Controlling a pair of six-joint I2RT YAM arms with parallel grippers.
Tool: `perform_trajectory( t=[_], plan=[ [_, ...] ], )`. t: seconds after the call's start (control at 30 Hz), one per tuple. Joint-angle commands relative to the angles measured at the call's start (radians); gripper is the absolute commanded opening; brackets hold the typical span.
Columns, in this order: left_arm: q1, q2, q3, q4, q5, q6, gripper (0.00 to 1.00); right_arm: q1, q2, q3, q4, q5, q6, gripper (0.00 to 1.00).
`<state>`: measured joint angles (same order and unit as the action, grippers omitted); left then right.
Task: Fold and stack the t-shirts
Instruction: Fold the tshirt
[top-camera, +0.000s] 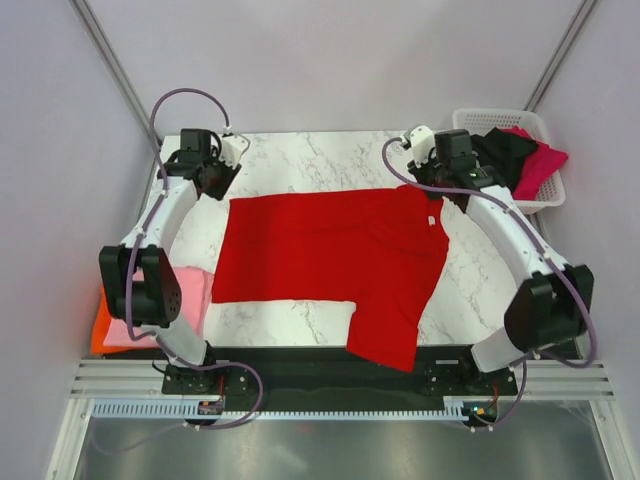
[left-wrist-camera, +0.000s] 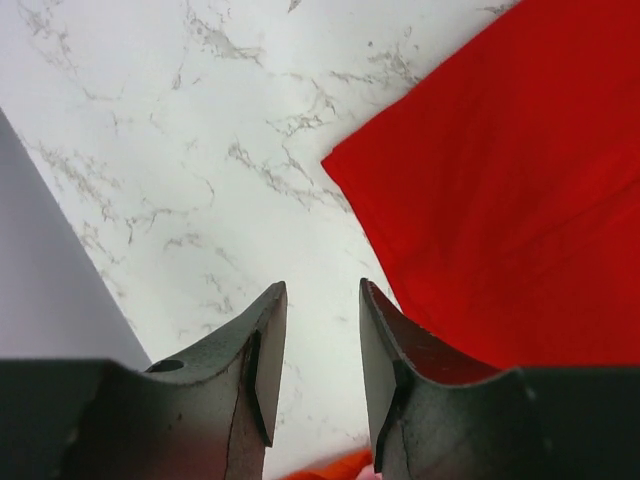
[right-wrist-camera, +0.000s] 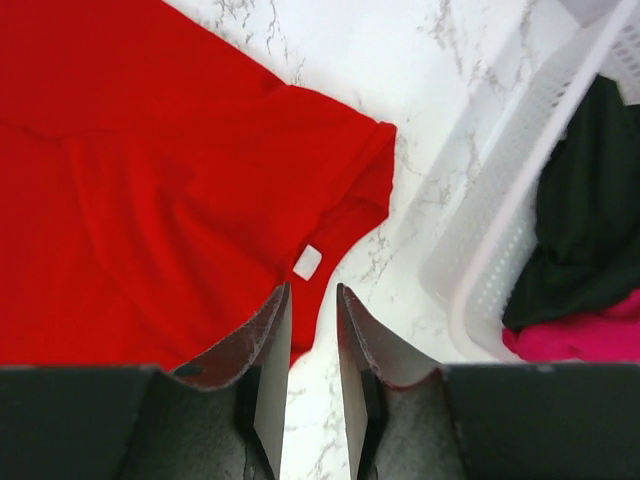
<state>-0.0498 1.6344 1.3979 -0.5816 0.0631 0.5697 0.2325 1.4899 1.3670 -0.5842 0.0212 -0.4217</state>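
A bright red t-shirt (top-camera: 330, 255) lies spread on the marble table, one part hanging over the near edge. My left gripper (top-camera: 222, 172) hovers at the shirt's far left corner (left-wrist-camera: 500, 180). In the left wrist view its jaws (left-wrist-camera: 322, 290) stand apart over bare marble with nothing between them. My right gripper (top-camera: 440, 180) sits at the far right by the collar. Its jaws (right-wrist-camera: 312, 290) are open high above the collar edge and a white label (right-wrist-camera: 308, 262), and hold no cloth. Both grippers are off the red shirt (right-wrist-camera: 150, 180).
A light pink shirt (top-camera: 185, 295) lies on an orange one (top-camera: 100, 330) at the table's left edge. A white lattice basket (top-camera: 500, 118) at the far right holds a black shirt (right-wrist-camera: 580, 230) and a magenta one (right-wrist-camera: 580, 335). The basket wall (right-wrist-camera: 500, 230) is close to my right gripper.
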Motion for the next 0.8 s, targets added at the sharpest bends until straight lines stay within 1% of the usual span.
perform_trajectory(
  t=[0.0,0.07,0.1,0.13,0.17,0.37,0.53,0.77],
  plan=[
    [0.002,0.138,0.085,-0.014,0.014,-0.048,0.42,-0.015,0.137,0.052,0.052,0.025,-0.006,0.32],
    [0.002,0.195,0.148,-0.055,0.014,-0.059,0.41,-0.030,0.220,0.095,0.060,0.031,-0.005,0.34],
    [0.004,0.249,0.165,-0.061,0.004,-0.070,0.41,-0.038,0.245,0.110,0.072,0.029,0.000,0.34],
    [0.004,0.268,0.179,-0.066,0.004,-0.074,0.42,-0.048,0.268,0.142,0.076,0.025,0.012,0.35],
    [0.008,0.289,0.205,-0.078,0.013,-0.079,0.45,-0.067,0.318,0.159,0.080,0.019,0.015,0.37],
    [0.034,0.410,0.320,-0.122,0.061,-0.146,0.60,-0.116,0.482,0.274,0.078,0.003,0.031,0.41],
    [0.044,0.508,0.401,-0.147,0.055,-0.148,0.60,-0.130,0.570,0.352,0.076,-0.007,0.046,0.41],
    [0.048,0.584,0.469,-0.150,0.064,-0.154,0.60,-0.145,0.737,0.486,0.064,-0.012,0.080,0.42]
  ],
)
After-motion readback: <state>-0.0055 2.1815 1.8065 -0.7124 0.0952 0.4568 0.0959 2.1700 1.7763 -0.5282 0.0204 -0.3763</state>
